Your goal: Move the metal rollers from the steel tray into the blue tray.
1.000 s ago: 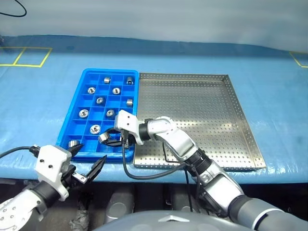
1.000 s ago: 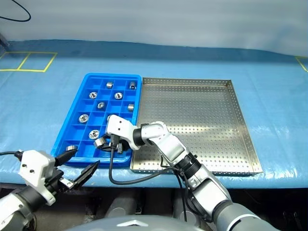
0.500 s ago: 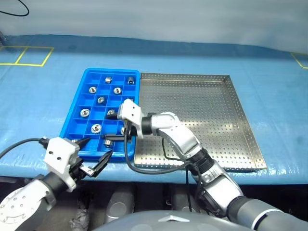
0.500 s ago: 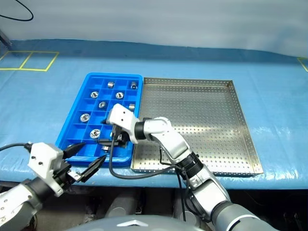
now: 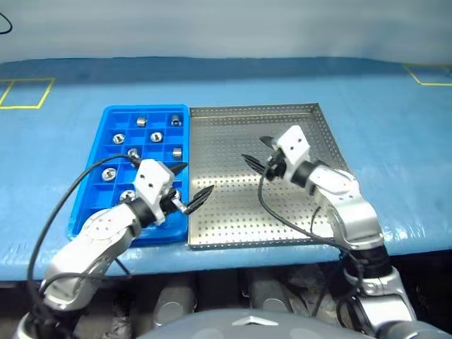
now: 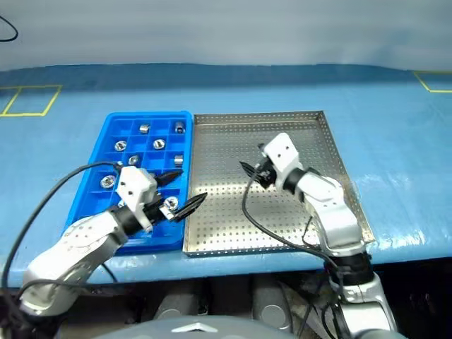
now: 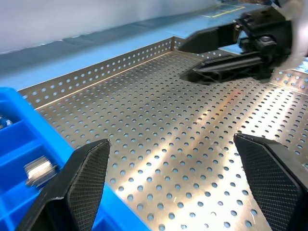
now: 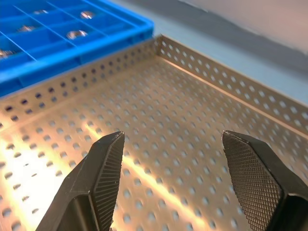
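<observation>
Several metal rollers [image 5: 156, 136] sit in separate compartments of the blue tray [image 5: 157, 108] on the left. The steel tray [image 5: 233, 212] lies flush against its right side, and I see only bare perforated floor in it. My left gripper [image 5: 192, 180] hangs open over the border between the two trays, near the front, with nothing in it. In the left wrist view a roller [image 7: 38, 171] rests in a blue compartment beside it. My right gripper [image 5: 256, 150] is open and empty above the middle of the steel tray, pointing towards the blue tray [image 8: 72, 38].
Both trays rest on a table under a blue cover [image 5: 395, 127]. Yellow tape marks lie at the far left [image 5: 28, 92] and far right [image 5: 424, 74]. A black cable [image 5: 282, 219] droops from the right gripper across the steel tray.
The right gripper opened, leaving its roller in a front compartment of the blue tray, and swung right over the steel tray. The left gripper moved from the blue tray's front left corner to the trays' border.
</observation>
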`<state>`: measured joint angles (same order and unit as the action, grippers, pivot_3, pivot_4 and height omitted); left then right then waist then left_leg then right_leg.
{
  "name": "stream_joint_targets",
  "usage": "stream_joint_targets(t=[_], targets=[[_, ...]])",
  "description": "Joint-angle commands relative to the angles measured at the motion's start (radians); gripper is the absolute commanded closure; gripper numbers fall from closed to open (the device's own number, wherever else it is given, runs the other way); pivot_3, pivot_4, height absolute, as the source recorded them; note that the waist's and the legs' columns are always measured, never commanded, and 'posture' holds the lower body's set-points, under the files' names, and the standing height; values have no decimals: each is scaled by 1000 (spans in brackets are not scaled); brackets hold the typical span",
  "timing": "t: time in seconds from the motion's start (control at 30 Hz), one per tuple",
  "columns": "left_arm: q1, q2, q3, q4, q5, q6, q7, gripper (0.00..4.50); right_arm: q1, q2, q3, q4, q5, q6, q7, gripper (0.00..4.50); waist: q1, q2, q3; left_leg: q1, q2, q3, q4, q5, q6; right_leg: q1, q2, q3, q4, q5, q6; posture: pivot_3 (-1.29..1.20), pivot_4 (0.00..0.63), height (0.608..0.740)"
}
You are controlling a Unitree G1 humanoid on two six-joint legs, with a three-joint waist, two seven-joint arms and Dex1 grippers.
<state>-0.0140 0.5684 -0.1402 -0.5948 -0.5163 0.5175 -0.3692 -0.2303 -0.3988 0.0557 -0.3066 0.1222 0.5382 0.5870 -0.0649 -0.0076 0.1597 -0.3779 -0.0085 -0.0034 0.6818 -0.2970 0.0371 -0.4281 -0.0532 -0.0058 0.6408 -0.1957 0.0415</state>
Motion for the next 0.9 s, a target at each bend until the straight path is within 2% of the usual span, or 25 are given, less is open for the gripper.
stream_joint_targets(t=[0.03, 0.2, 0.4, 0.57, 0.67, 0.7, 0.9], targets=[[-28, -34, -18, 55, 52, -64, -43, 0, 33, -19, -35, -84, 19, 16, -18, 1088, -24, 0, 0, 0, 0, 1, 0, 0, 1, 0, 0, 1, 0, 0, 0, -249, 150, 740], [-59, -61, -24, 126, 69, -68, -105, 0, 82, -23, -58, -114, 19, 24, -61, 1088, -64, 0, 0, 0, 0, 2, 2, -1, 1, 0, 0, 4, 1, 1, 2, -281, 150, 740], [-82, -89, -30, 150, 109, -63, -121, 0, 136, -66, -47, -151, 86, 0, 33, 1088, -87, 0, 0, 0, -1, 2, 3, -1, 2, 0, 1, 8, 0, 0, 6, -290, 150, 740], [-80, -121, -23, 160, 147, -87, -113, 0, 142, -75, -67, -133, 132, 1, 52, 1088, -98, 0, 0, 0, -1, 2, 3, -1, 3, 0, 1, 9, 0, 2, 6, -284, 150, 740], [-72, -131, -25, 157, 151, -87, -122, 0, 131, -76, -67, -125, 117, -5, 25, 174, -102, 0, 0, 0, -1, 2, 3, -1, 3, 0, 1, 9, 1, 2, 6, -280, 150, 740], [-69, -136, -26, 158, 155, -89, -124, 0, 126, -76, -67, -117, 104, -11, 9, 22, -102, 0, 0, 0, -1, 2, 3, -1, 3, 0, 1, 9, 1, 2, 7, -280, 150, 740], [-64, -151, -32, 160, 171, -89, -134, 0, 125, -85, -56, -112, 98, -20, -1, 22, -106, 0, 0, 0, -1, 3, 3, -1, 3, 0, 1, 9, 1, 3, 7, -281, 150, 740]])
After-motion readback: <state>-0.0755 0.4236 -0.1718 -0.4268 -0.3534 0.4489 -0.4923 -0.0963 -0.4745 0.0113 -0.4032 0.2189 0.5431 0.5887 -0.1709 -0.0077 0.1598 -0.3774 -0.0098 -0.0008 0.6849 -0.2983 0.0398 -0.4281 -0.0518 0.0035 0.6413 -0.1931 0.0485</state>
